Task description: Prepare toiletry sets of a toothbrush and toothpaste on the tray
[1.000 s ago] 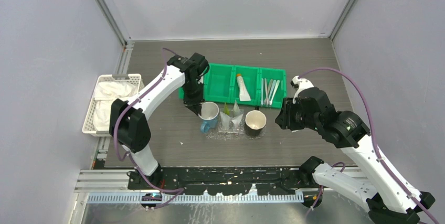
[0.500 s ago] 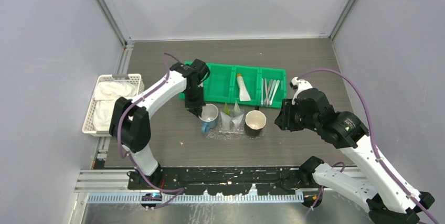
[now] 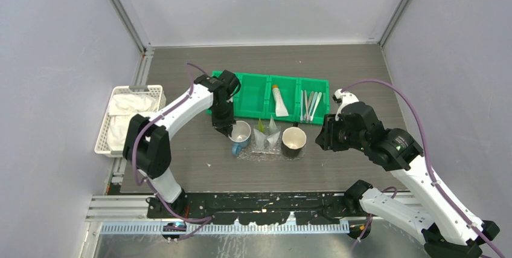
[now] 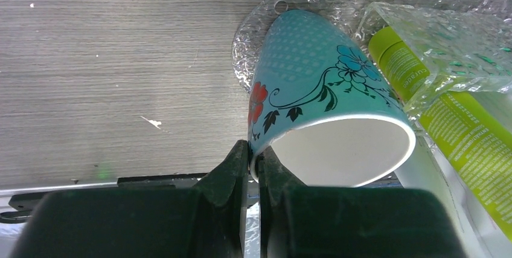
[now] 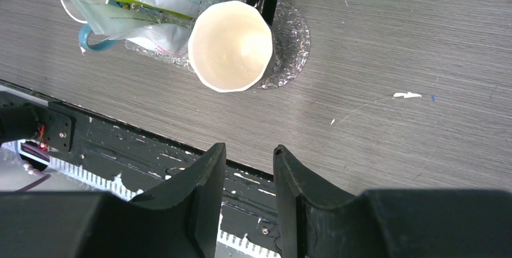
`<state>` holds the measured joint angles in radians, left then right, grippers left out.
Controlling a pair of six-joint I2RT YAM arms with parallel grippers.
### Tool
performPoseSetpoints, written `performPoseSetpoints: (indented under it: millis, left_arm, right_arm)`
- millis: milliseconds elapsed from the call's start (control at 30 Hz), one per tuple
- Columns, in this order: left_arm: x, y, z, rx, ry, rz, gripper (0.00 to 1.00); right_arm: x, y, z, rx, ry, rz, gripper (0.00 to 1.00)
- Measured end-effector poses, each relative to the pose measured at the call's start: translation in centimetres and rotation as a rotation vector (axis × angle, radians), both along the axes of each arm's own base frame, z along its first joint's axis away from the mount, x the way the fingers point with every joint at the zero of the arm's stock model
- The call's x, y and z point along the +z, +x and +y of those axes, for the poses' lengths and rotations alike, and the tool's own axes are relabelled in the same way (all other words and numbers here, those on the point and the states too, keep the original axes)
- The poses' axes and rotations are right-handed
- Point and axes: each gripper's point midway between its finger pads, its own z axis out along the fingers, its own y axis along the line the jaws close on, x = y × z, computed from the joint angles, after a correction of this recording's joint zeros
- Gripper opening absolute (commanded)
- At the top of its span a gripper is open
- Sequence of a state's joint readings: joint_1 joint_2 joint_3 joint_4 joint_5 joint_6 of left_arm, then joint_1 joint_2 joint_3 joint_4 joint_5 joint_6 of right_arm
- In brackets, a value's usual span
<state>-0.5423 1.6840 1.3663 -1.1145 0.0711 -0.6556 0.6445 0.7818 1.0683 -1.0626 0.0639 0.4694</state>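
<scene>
Nearest, the right claw (image 5: 249,152) hung apart and empty beside the dark mug (image 5: 232,46); the left claw (image 4: 253,155) pinched the blue mug (image 4: 314,83) by its rim, probably steadying it on the tray (image 4: 265,4); the toiletry sets (image 3: 265,134) leaned between both mugs; beyond sat the green bin (image 3: 253,92).

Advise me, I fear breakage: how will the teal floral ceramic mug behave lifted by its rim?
The teal floral ceramic mug looks rigid and probably heavy for its size. Pinched at one rim spot by the left gripper, it may tilt or slip.
</scene>
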Motion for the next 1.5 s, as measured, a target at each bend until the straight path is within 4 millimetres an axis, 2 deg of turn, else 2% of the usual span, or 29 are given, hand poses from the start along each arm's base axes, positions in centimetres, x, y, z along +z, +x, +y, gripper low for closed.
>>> performPoseSetpoints:
  millis: [200, 467, 867, 1267, 1300, 1333, 1367, 1500]
  left_arm:
    - [0.3, -0.2, 0.0, -0.008, 0.006, 0.003, 0.08]
    - [1.8, 0.2, -0.5, -0.013, -0.006, -0.016, 0.09]
    - [1.1, -0.7, -0.7, -0.025, -0.006, 0.010, 0.12]
    - [0.1, -1.8, -0.7, -0.013, -0.012, 0.056, 0.32]
    - [0.1, -1.8, -0.7, -0.014, -0.012, 0.059, 0.36]
    - [0.0, -1.9, -0.6, -0.013, -0.011, 0.060, 0.46]
    - [0.0, -1.9, -0.7, -0.013, -0.012, 0.061, 0.51]
    - [0.0, -1.8, -1.0, -0.012, -0.028, 0.058, 0.53]
  right_arm:
    - [0.0, 0.0, 0.0, 0.001, 0.000, 0.001, 0.41]
    - [0.0, -0.1, 0.1, 0.003, 0.002, 0.002, 0.40]
    - [-0.1, 0.0, 0.2, 0.005, 0.005, 0.002, 0.41]
    - [-0.2, 0.0, 0.2, 0.008, 0.004, 0.007, 0.41]
    - [-0.2, 0.0, 0.2, 0.008, 0.004, 0.007, 0.41]
    - [-0.2, 0.0, 0.2, 0.008, 0.003, 0.008, 0.41]
    - [-0.3, 0.0, 0.2, 0.008, 0.003, 0.008, 0.41]
    - [-0.3, 0.0, 0.2, 0.008, 0.003, 0.008, 0.41]
